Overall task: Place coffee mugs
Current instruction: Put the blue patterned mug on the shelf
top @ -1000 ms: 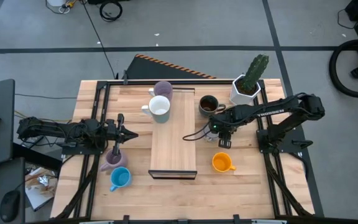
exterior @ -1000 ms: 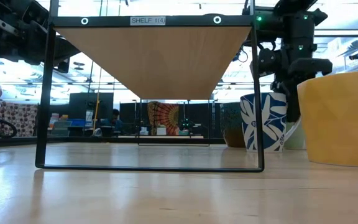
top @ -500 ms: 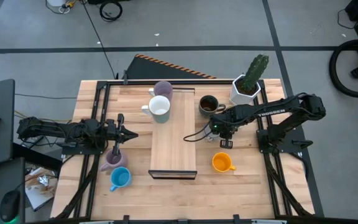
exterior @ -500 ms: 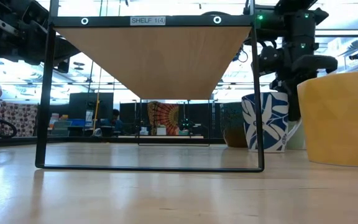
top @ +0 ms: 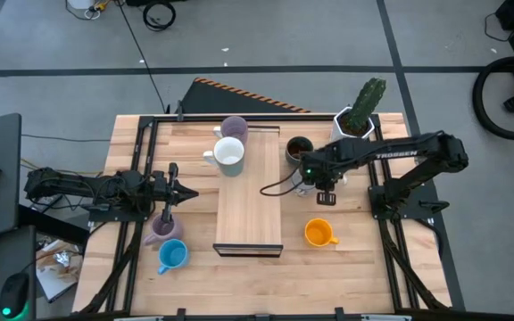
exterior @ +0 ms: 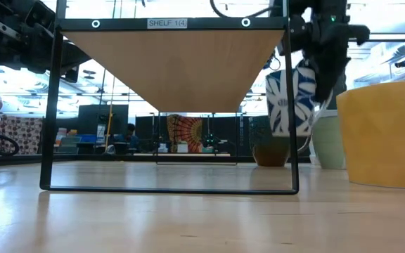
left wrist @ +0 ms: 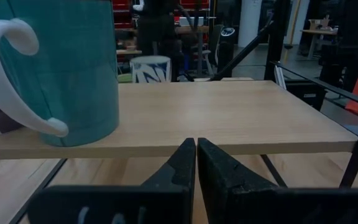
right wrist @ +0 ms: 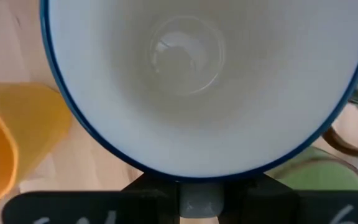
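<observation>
The right end effector (exterior: 313, 67) is clenched on the rim of the blue-and-white mug (exterior: 291, 102), which is held upright, clear of the table (top: 346, 259). The shelf (top: 248, 209) lies just beside it, toward the table's middle. The left end effector (left wrist: 196, 163) is closed empty, well apart.

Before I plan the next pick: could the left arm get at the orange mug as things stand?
Probably not easily. The left gripper waits shut on the table's left side, while the orange mug stands right of the raised wooden shelf, which lies between them. The right gripper, holding a blue-patterned mug, is nearer.
</observation>
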You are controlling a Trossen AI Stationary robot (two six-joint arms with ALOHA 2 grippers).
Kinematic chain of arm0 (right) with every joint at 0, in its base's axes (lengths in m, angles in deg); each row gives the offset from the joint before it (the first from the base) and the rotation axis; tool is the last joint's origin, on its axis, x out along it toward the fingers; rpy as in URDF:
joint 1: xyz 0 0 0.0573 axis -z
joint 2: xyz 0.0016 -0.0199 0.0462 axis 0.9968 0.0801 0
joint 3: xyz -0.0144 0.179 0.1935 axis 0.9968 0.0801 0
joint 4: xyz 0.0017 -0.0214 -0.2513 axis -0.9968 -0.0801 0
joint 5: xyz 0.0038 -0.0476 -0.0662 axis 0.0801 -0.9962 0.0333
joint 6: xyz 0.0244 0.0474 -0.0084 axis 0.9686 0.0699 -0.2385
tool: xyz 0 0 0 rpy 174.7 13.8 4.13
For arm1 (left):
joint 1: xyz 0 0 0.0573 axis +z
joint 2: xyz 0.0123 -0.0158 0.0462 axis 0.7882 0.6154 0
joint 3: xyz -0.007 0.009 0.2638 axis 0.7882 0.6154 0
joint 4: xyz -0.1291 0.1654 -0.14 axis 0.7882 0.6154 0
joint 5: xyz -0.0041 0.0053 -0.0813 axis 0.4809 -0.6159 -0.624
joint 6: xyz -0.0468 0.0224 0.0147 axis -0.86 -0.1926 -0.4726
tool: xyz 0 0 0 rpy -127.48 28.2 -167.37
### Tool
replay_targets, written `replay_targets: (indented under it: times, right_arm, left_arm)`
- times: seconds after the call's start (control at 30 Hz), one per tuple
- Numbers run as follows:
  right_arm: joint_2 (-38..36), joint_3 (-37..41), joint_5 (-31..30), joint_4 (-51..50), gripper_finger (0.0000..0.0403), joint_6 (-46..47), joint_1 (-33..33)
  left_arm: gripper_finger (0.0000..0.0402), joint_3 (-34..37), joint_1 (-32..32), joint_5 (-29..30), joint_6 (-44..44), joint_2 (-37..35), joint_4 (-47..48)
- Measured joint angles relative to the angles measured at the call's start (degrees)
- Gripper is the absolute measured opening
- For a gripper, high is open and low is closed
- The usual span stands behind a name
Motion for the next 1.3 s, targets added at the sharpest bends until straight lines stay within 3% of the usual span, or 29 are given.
replay_targets:
  times: [0.27,0.67,0.97,1.3]
  right_arm:
    - [0.0,-7.6,-0.4,-5.4,0.0069,-3.4,2.0]
    - [0.0,-17.6,-8.0,-10.9,0.0069,-8.8,6.3]
    - [0.0,-23.7,-8.8,-8.7,0.007,-14.6,10.0]
    - [0.9,-24.9,-6.4,-0.3,0.0069,-21.5,11.5]
  left_arm:
    - [0.0023,0.0,0.0,0.0,0.0,0.0,0.0]
    - [0.0023,0.0,0.0,0.0,0.0,0.0,0.0]
    - [0.0023,0.0,0.0,0.0,0.0,0.0,0.0]
    - [0.0023,0.0,0.0,0.0,0.0,0.0,0.0]
